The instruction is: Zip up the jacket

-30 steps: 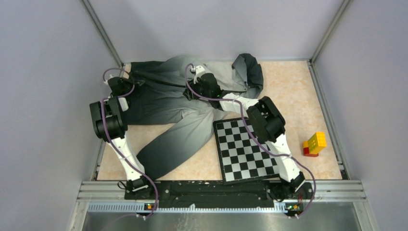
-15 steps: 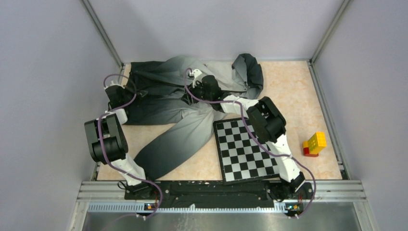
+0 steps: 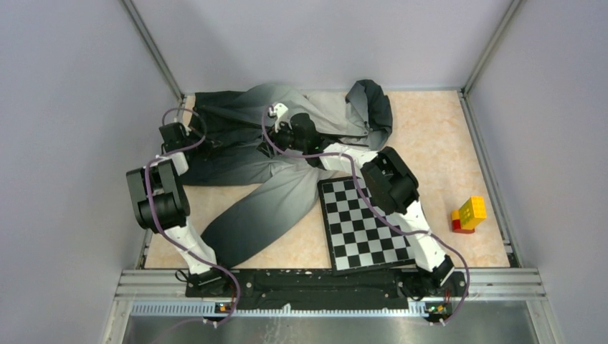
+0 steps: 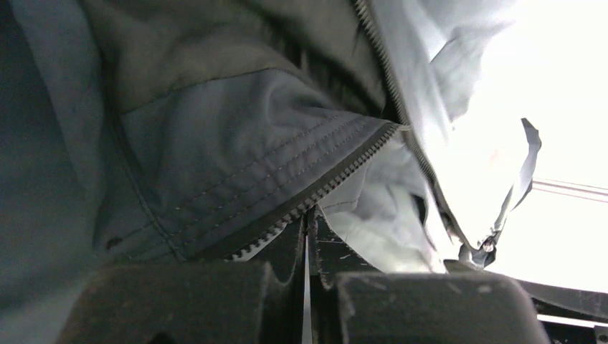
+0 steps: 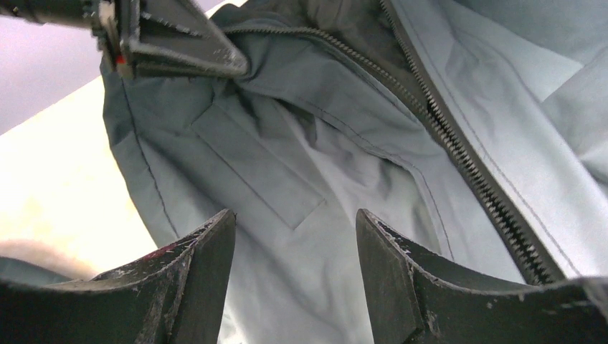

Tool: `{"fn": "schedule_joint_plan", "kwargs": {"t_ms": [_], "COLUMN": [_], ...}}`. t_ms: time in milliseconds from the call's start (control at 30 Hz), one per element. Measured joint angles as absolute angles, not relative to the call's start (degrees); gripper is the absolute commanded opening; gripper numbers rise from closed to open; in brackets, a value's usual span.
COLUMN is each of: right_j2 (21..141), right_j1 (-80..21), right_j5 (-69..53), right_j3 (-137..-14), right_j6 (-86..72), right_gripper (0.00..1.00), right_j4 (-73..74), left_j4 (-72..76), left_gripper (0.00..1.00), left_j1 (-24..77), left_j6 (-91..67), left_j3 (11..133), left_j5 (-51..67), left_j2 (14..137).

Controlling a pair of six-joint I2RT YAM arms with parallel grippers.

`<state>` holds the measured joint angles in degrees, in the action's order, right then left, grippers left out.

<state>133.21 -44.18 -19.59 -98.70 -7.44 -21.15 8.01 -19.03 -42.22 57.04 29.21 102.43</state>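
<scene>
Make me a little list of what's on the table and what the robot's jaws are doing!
jacket: spread out at the far left of the table
zipper: open, teeth apart
left jaws: shut on the jacket's zipper edge
right jaws: open, above the jacket's fabric
chessboard: flat, right of the sleeve
toy blocks: yellow and red, near the right edge

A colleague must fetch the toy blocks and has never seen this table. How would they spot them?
On the tan table, find the chessboard at its near side. Right of it, near the table's right edge, stand the blocks: a small stack, yellow over red and orange, the only bright colours beside a grey jacket.
</scene>
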Motion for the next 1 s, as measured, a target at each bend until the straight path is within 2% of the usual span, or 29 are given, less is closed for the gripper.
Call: {"fn": "schedule_joint_plan", "kwargs": {"t_ms": [133, 300, 567, 900, 1000], "right_j2": [134.63, 136.97, 148.29, 148.57, 151.35], "right_j1": [-44.10, -44.10, -43.75, -43.59, -43.59], "right_j5": [-19.09, -18.13, -18.15, -24.10, -25.71], "right_j3": [-100.99, -104.88, -123.79, -123.11, -128.16], "right_j6": [-6.74, -5.74, -4.19, -0.49, 1.54], "right_gripper": [0.62, 0.62, 0.64, 0.70, 0.70], "right_j4": [-20.88, -19.40, -15.14, -20.16, -20.25], "left_j4": [7.73, 7.14, 6.72, 6.24, 4.62], "left_gripper": [0.01, 0.02, 0.02, 0.02, 0.03], "left_j1": [-19.03, -19.03, -19.03, -19.03, -19.03], "left_j6": [-41.74, -41.60, -42.11, -40.93, -39.16], "left_j3": [64.55, 66.98, 67.09, 66.98, 67.00], "left_j5": [30.30, 32.34, 36.75, 38.00, 37.32], "left_j2": [107.66, 111.55, 112.92, 110.63, 109.12]}}
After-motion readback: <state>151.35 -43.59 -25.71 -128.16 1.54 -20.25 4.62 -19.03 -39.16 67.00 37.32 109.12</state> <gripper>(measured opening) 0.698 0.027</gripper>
